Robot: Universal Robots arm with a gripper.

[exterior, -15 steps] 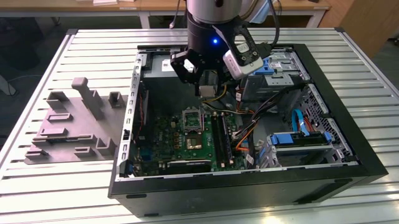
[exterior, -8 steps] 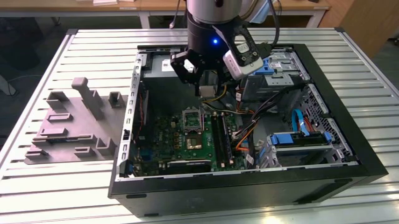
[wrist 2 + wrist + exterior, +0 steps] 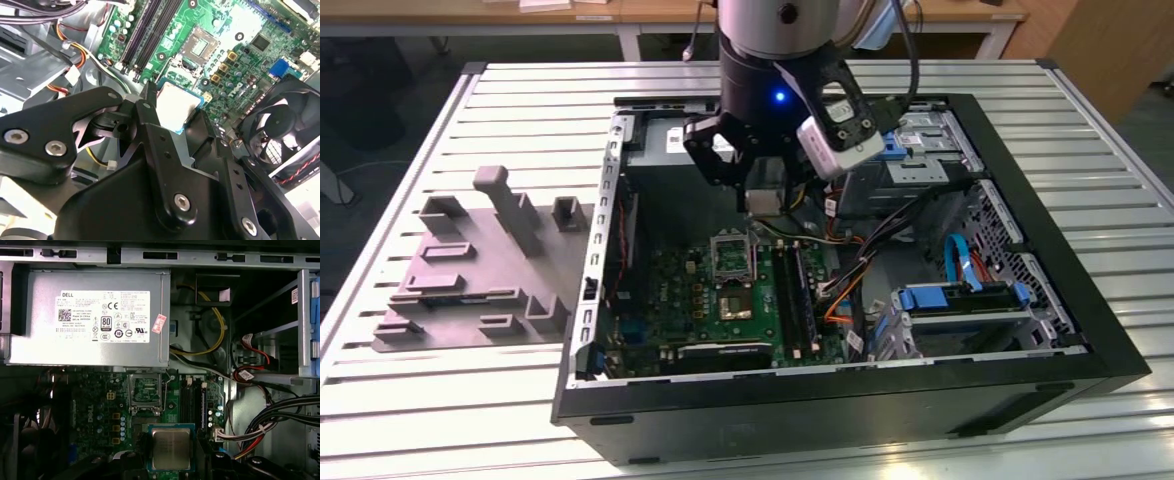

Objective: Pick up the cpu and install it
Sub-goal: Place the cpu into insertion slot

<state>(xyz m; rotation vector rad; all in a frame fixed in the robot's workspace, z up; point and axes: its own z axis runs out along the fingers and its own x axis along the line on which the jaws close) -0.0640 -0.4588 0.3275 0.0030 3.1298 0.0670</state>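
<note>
End effector (image 3: 176,111), one: closed on two opposite edges of the one cpu (image 3: 171,447). The cpu hung, metal top showing, inside the open computer case (image 3: 854,405), above the green motherboard (image 3: 707,300) and near the one open socket (image 3: 145,390) but not in it. Surroundings inside the case: one grey power supply (image 3: 90,315), one black fan (image 3: 280,130), and bundled cables (image 3: 280,415) crowding the space beside the board. Outside it: one grey plastic fixture (image 3: 454,290) lay on the slatted worktop (image 3: 427,400) at the exterior view's left of the case.
</note>
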